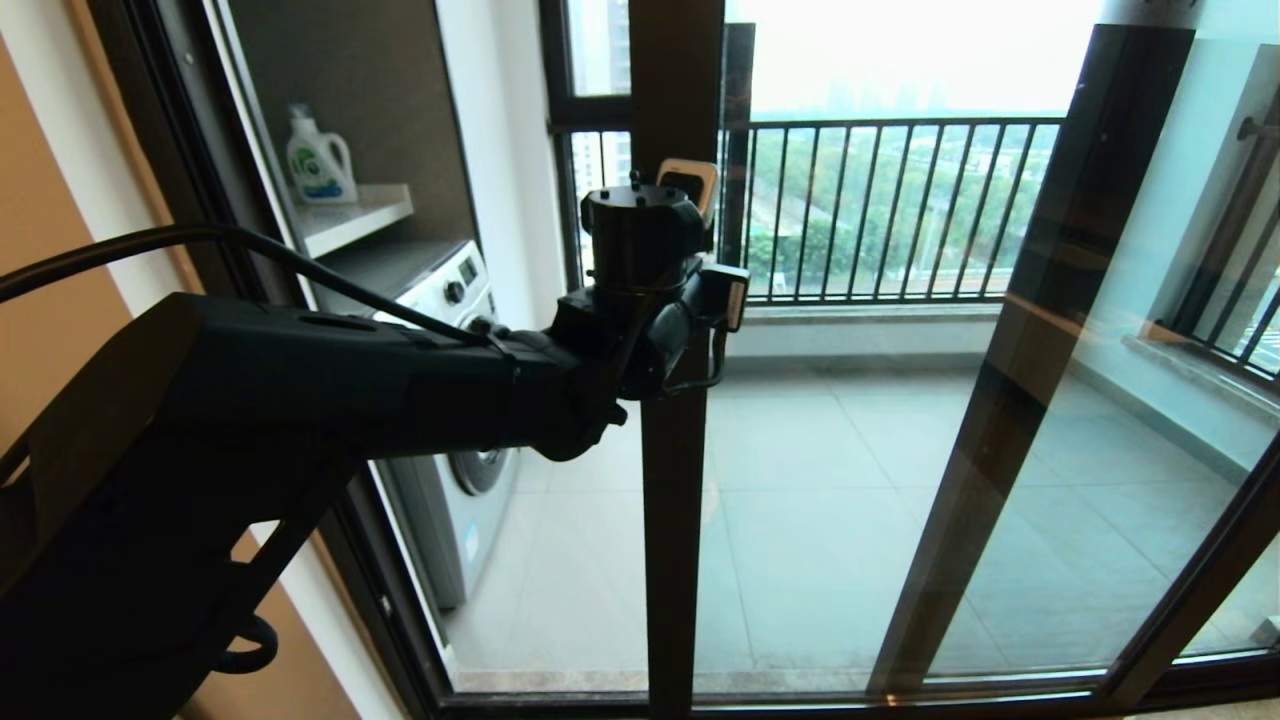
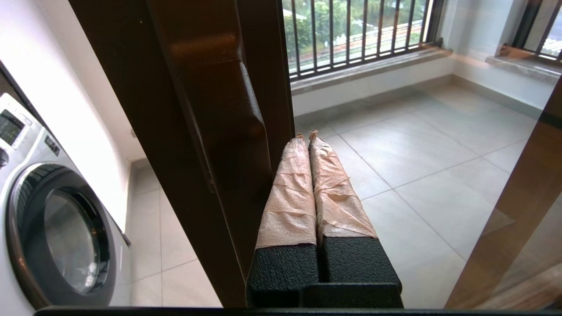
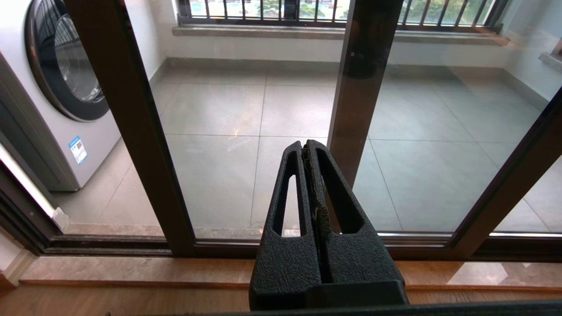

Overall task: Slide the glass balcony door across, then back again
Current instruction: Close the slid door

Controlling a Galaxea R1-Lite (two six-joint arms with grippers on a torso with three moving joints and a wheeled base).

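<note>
The glass balcony door (image 1: pixel 670 520) has a slim dark brown upright running top to bottom mid-view, with its pane to the right. Its dark bar handle (image 2: pixel 228 131) sits on that upright. My left arm reaches in from the left to the upright at handle height. The left gripper (image 1: pixel 690 182) (image 2: pixel 306 135) is shut, holding nothing. Its tape-wrapped fingers (image 2: pixel 290 188) lie alongside the handle, on the glass side. The right gripper (image 3: pixel 306 144) is shut and empty, low down, pointing at the door's lower glass (image 3: pixel 228 158). It is out of the head view.
Left of the upright the doorway stands open onto a washing machine (image 1: pixel 455 300) and a shelf with a detergent bottle (image 1: pixel 318 160). A second dark-framed pane's upright (image 1: pixel 1040 350) leans across the right. Black balcony railing (image 1: pixel 900 210) runs behind. The sill track (image 3: pixel 109 245) meets wooden flooring.
</note>
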